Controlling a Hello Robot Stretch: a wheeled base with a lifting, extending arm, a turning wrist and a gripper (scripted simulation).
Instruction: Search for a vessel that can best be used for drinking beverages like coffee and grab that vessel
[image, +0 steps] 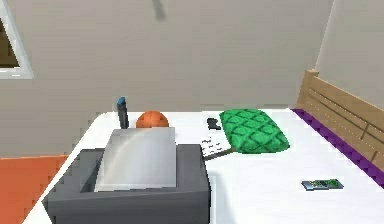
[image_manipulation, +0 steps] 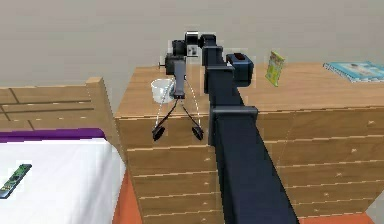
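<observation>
A small pale, see-through vessel (image_manipulation: 160, 90) stands on the wooden dresser top (image_manipulation: 300, 95), near its left end. My arm (image_manipulation: 235, 140) rises from the bottom edge over the dresser. The gripper (image_manipulation: 178, 130) shows its dark body just right of the vessel, and its two thin fingers (image_manipulation: 160, 127) spread down across the dresser front. I cannot tell whether it touches the vessel, but it holds nothing.
A small yellow-green box (image_manipulation: 275, 68) and a blue book (image_manipulation: 355, 70) lie farther right on the dresser. A white bed (image: 270, 175) carries a green pillow (image: 254, 130), an orange ball (image: 152, 120), a dark flat device (image: 322, 184) and a grey box-like object (image: 135, 175). Its wooden headboard (image: 345, 115) stands at the right.
</observation>
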